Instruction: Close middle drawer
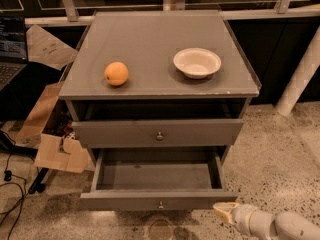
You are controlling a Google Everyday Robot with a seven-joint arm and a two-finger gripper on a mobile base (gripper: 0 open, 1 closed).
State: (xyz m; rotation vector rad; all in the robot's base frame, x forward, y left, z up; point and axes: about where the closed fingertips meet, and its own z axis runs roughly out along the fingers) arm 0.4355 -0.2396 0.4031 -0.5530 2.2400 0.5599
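Probably rigid and free-sliding, middle drawer is sitting open; gripper, state untellable, is touching its front corner; push flat front.

orange left, bowl right on cabinet top | claw before middle drawer, right

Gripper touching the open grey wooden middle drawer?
Yes. Camera view: cream gripper sits by the right front corner of the grey middle drawer; the drawer is sliding shut under its push.
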